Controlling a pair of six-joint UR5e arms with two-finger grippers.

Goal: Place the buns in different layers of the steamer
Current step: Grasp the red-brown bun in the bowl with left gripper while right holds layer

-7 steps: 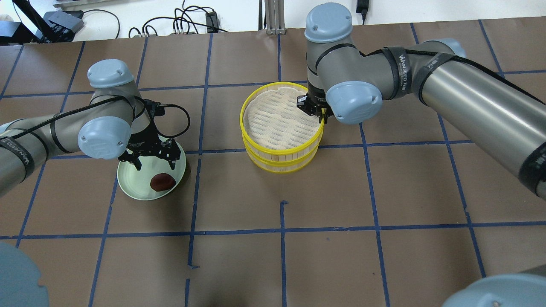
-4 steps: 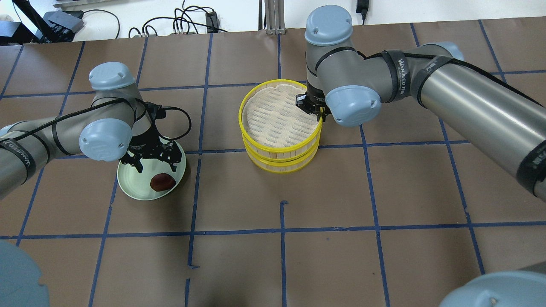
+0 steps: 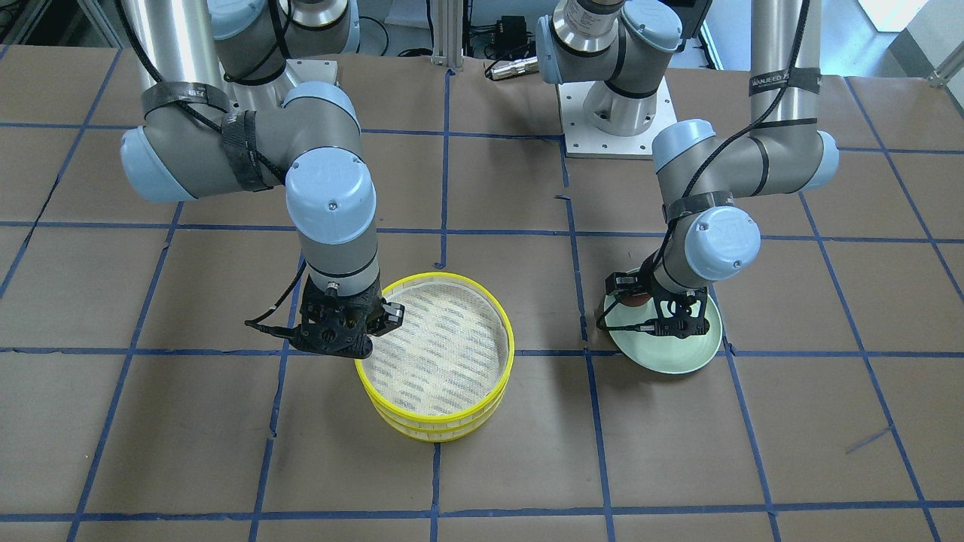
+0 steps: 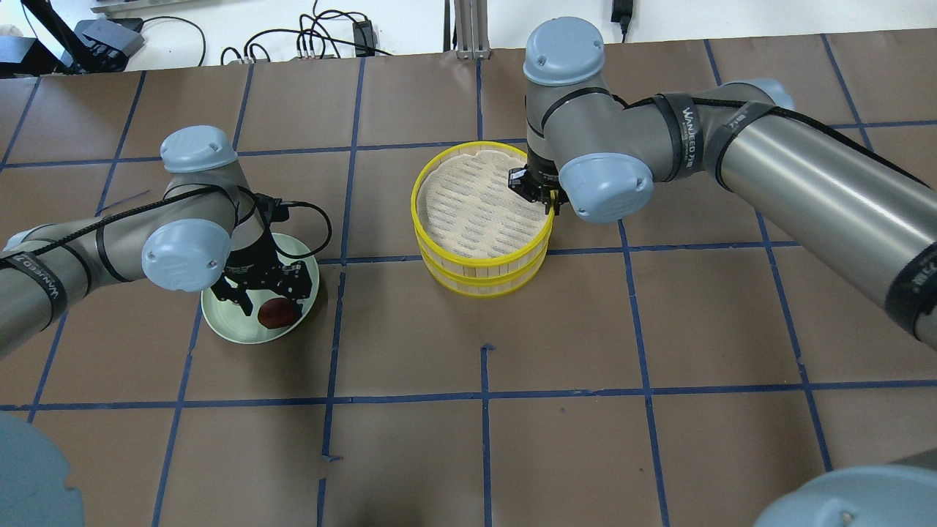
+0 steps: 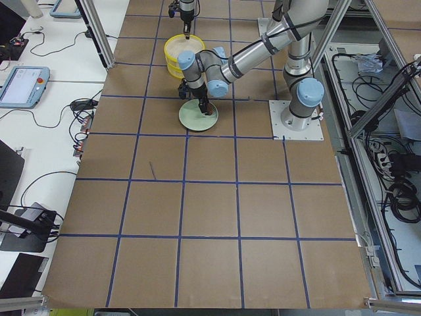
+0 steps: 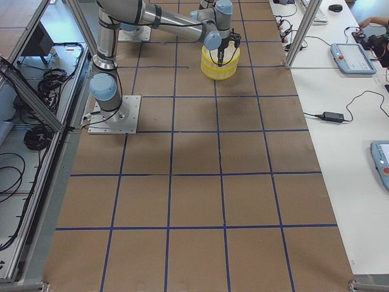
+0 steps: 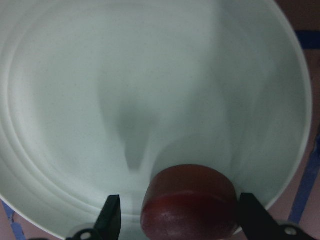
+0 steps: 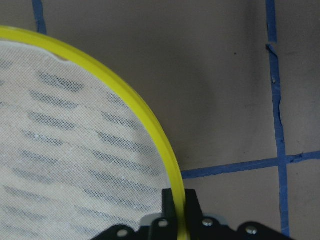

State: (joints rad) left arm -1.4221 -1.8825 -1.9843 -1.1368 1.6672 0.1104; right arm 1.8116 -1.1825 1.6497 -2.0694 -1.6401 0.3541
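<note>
left gripper: jaws wide, pointing straight down at the red-brown bun, one finger on each side of it. that finger stands clear of the bun w/ a gap of plate between. the other finger is just beside the bun's far edge; touching or not, can't tell. the bun is glossy and oval, and it lies flat on the pale green plate. in the overhead view it is in the part of the plate nearer the robot, on the steamer side, close to the rim. the left wrist hangs over the plate and covers much of its far half in that view.

right gripper: jaws narrow, pinched on the yellow rim of the top tray, one finger inside the rim and one outside. the grip is on the tray's edge on the robot's right. the tray's pale woven, striped bottom shows across the wrist view. the top tray is on the steamer, a stack of yellow-rimmed trays. whether it sits flush on the stack or is raised a touch, can't tell.

the steamer stands abt mid table, which is brown w/ blue tape lines. the plate is on the robot's left, apart from the steamer, w/ a tape line running between them.
</note>
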